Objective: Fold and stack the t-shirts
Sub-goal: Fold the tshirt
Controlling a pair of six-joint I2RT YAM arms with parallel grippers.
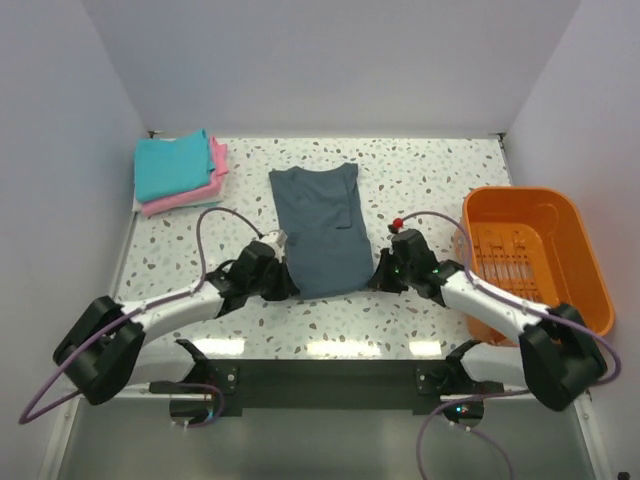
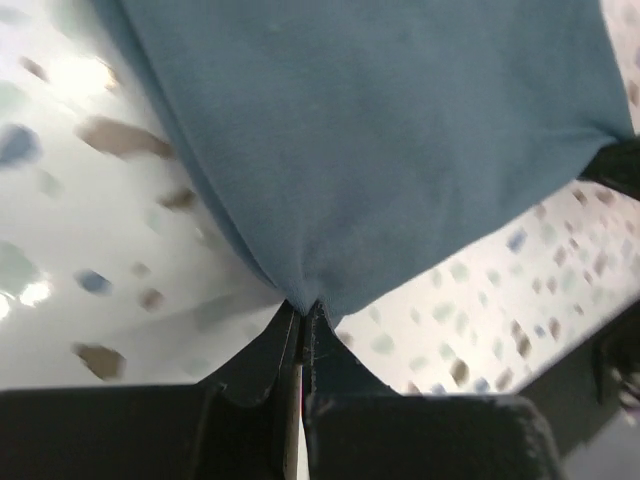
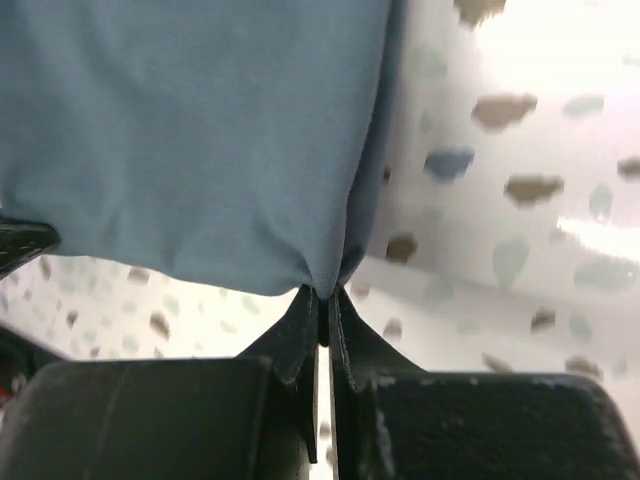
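Speckled tabletop (image 1: 430,170) carries everything. The orange bin (image 1: 520,195) sits at the right edge, close beside my right arm, so I'd say a wide outward swing could clip it. The slate blue-grey shirt (image 1: 320,230) lies mid-table as a long narrow strip, near hem toward the bases. At the far left corner, well apart, the turquoise shirt (image 1: 172,165) rests folded on the pink shirt (image 1: 178,204). My left gripper (image 2: 303,315) and right gripper (image 3: 322,295) each pinch a near corner of the slate hem, probably ready to lift it away and halve the strip.
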